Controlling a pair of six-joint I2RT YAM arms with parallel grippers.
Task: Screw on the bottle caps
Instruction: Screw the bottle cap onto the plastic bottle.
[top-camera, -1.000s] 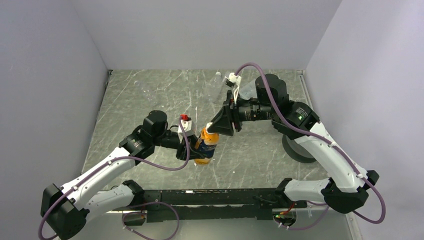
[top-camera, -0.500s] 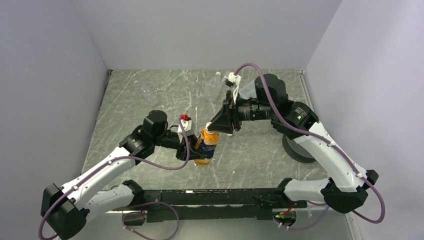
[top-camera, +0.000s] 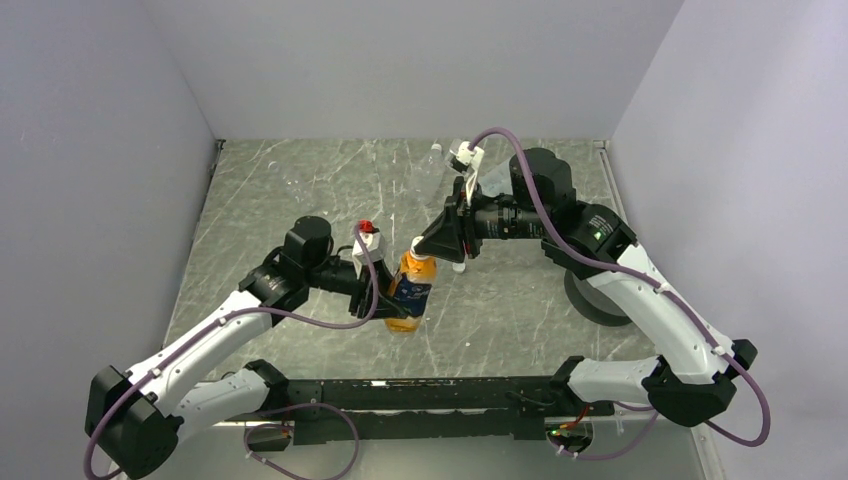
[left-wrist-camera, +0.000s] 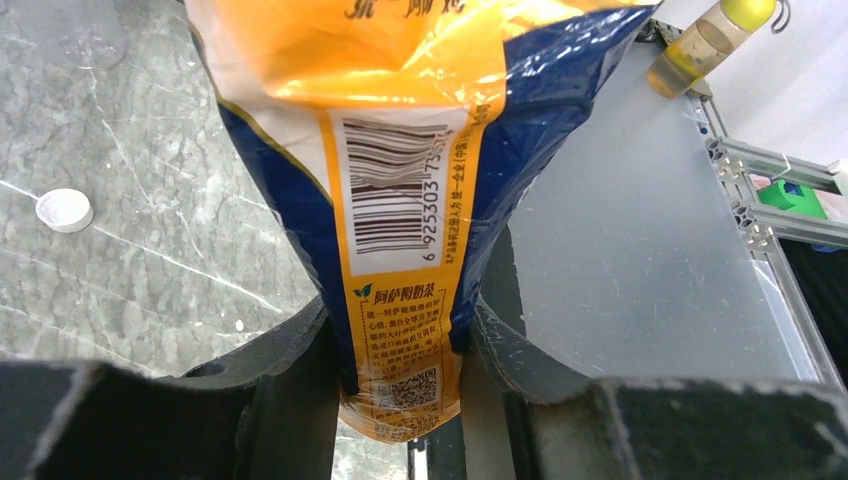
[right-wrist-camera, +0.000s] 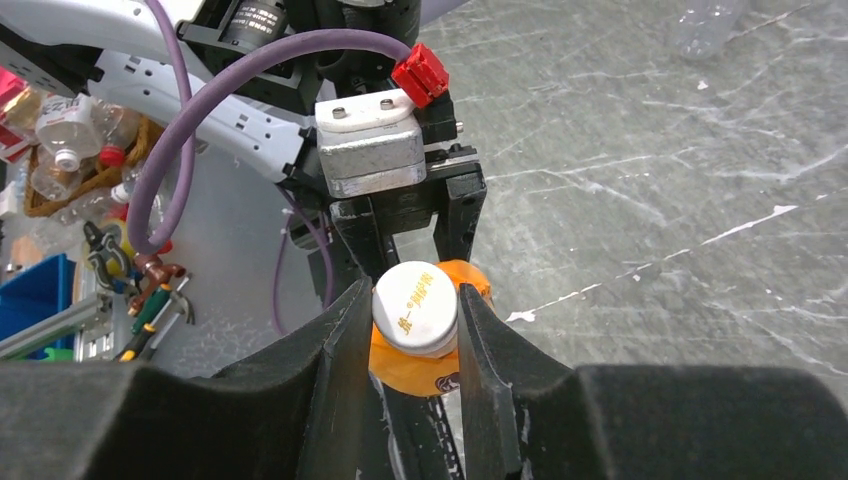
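The orange bottle (top-camera: 410, 288) with a blue and yellow label stands nearly upright in mid-table, off the surface. My left gripper (top-camera: 386, 296) is shut on its lower body; in the left wrist view the label (left-wrist-camera: 400, 190) fills the gap between the fingers (left-wrist-camera: 300, 360). My right gripper (top-camera: 428, 252) comes in from the right at the bottle's top. In the right wrist view its jaws are closed on the white cap (right-wrist-camera: 416, 306) sitting on the orange neck (right-wrist-camera: 405, 372). A loose white cap (left-wrist-camera: 64, 210) lies on the table; it also shows in the top view (top-camera: 458, 267).
Clear plastic bottles lie at the back left (top-camera: 296, 186) and back centre (top-camera: 433, 158); one shows in the right wrist view (right-wrist-camera: 705, 25). A large black disc (top-camera: 592, 298) sits under the right arm. Grey walls enclose the table on three sides.
The left arm has held the bottle nearly still. The right gripper has shifted slightly up and left with the bottle's top and has closed on the cap.
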